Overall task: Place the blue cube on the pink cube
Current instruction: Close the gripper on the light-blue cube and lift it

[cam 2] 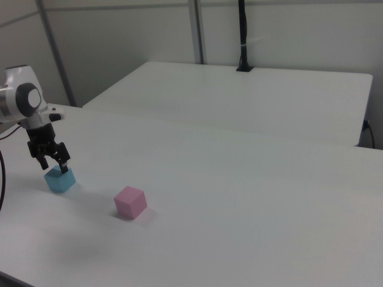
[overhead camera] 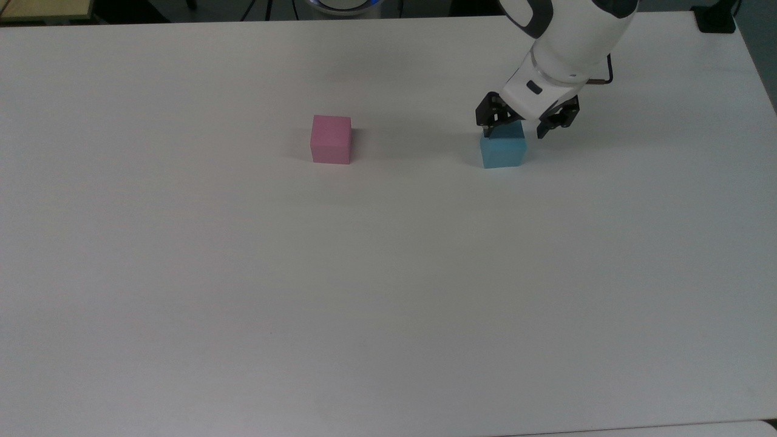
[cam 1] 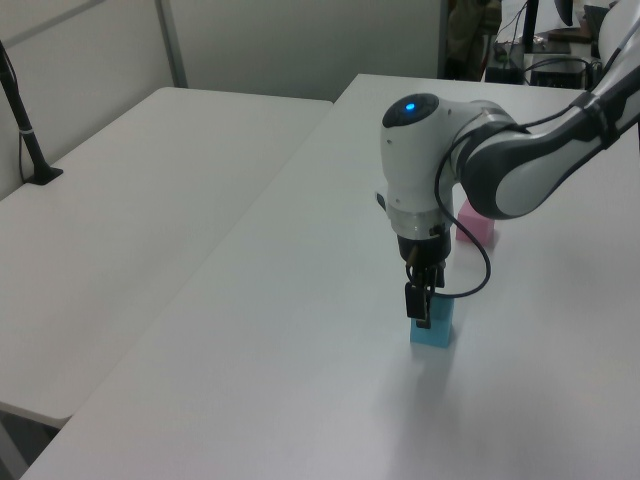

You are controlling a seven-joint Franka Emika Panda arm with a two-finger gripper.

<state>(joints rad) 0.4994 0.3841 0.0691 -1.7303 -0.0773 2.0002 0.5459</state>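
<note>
The blue cube rests on the white table. My gripper hangs open right over it, one black finger at each side of the cube's upper part. I cannot tell whether the fingers touch it. The pink cube stands apart, toward the top view's left. In the left view the pink cube is partly hidden behind the arm.
A second white table adjoins this one, with a black post clamped at its far edge. A dark object sits at the table's corner in the top view's upper right.
</note>
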